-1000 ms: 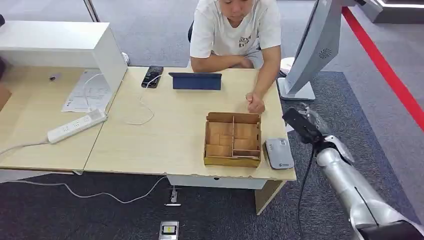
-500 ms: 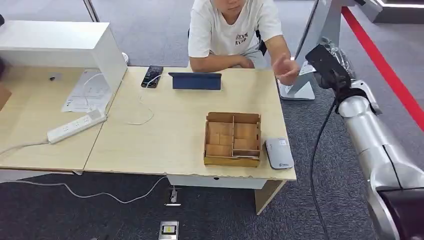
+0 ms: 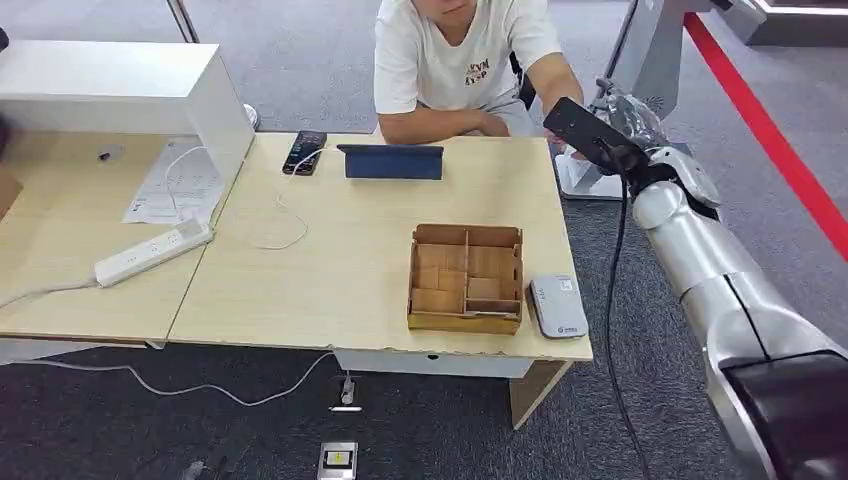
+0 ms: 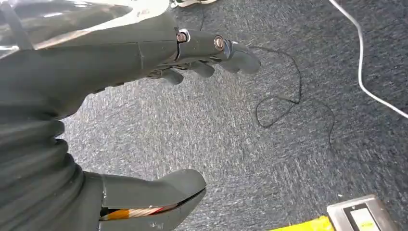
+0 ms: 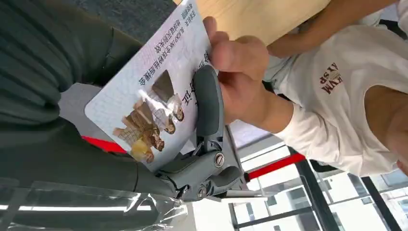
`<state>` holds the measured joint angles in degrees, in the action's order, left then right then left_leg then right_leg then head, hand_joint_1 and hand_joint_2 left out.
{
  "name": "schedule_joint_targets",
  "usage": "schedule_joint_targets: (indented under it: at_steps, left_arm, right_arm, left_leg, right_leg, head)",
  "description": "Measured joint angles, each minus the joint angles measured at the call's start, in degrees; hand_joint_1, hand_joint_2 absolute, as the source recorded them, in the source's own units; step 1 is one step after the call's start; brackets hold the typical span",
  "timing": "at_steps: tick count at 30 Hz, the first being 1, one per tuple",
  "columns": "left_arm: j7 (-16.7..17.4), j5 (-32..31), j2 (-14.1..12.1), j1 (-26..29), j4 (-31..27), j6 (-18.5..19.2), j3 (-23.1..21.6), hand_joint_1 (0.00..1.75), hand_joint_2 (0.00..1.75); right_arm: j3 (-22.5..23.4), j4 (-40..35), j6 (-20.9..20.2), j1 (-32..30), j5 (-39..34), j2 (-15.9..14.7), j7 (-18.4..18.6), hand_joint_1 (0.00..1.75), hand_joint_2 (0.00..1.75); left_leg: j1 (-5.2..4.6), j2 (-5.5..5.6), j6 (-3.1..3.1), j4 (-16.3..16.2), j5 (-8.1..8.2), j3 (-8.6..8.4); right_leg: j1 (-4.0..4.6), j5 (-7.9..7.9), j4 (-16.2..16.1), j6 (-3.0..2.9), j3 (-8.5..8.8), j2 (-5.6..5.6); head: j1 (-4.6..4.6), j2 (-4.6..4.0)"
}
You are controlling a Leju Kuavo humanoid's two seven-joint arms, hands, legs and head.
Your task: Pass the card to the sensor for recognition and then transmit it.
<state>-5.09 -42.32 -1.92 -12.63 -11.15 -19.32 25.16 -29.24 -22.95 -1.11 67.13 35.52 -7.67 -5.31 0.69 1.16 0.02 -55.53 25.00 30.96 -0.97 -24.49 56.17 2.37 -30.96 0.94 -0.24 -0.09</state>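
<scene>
Card (image 5: 156, 91) lies flat against the right hand (image 5: 192, 144), pinned by a dark finger pressed across its printed face, while a person's hand (image 5: 238, 67) pinches its far edge. It is a thin glossy rectangle with rounded corners, bearing text and a small picture of figures. Seen from the head, the right hand (image 3: 625, 125) is raised past the counter's (image 3: 350, 270) far right corner, beside the person. Near that counter's front right edge a flat grey sensor (image 3: 558, 306) sits just beside a compartmented cardboard box (image 3: 466, 278). The left hand (image 4: 144, 72) hangs over grey carpet, fingers apart, holding nothing.
</scene>
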Motion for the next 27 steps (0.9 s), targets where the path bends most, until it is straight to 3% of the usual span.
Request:
schedule_joint_targets:
  at_steps: [10,11,12,14,27]
  left_arm:
    - [0.2,0.5,-0.1,0.0,0.0,0.0,-0.1,0.00,1.75]
    - [0.2,0.7,-0.1,0.0,0.0,-0.1,-0.1,0.00,1.75]
    - [0.2,0.7,-0.1,0.0,0.0,-0.1,-0.1,0.00,1.75]
    - [0.2,0.9,-0.1,0.1,0.0,-0.1,-0.1,0.00,1.75]
    - [0.2,1.2,-0.1,0.4,0.0,-0.5,-0.1,0.00,1.75]
  right_arm:
    - [-2.1,1.7,-0.4,0.4,0.9,1.6,1.6,1.75,1.75]
    - [-2.2,1.9,-0.5,0.5,1.0,1.9,1.8,1.61,1.75]
    - [-2.5,2.1,-0.5,0.5,1.0,2.0,2.1,1.22,1.75]
    - [-2.7,2.4,-0.5,0.6,1.1,2.3,2.3,0.00,1.75]
    - [-3.7,3.6,0.6,1.0,-0.2,3.4,3.6,0.00,1.75]
  left_leg:
    - [0.00,0.06,0.01,0.0,-0.01,0.24]
    - [0.00,0.06,0.01,0.0,-0.01,0.29]
    - [0.00,0.06,0.01,0.0,-0.01,0.30]
    - [0.00,0.04,0.00,0.0,0.00,0.31]
    - [0.01,0.00,-0.02,0.0,-0.11,0.30]
  right_leg:
    - [0.00,0.01,0.0,0.00,-0.21,-0.02]
    - [0.00,0.01,0.0,0.00,-0.25,-0.02]
    - [0.00,0.01,0.0,0.00,-0.27,-0.02]
    - [0.00,0.00,0.0,0.00,-0.29,-0.02]
    - [0.00,0.10,0.0,-0.01,-0.30,-0.01]
  head:
    - [0.00,0.00]
    - [-0.02,0.00]
    - [0.00,0.00]
    - [0.00,0.00]
    - [-0.02,0.00]
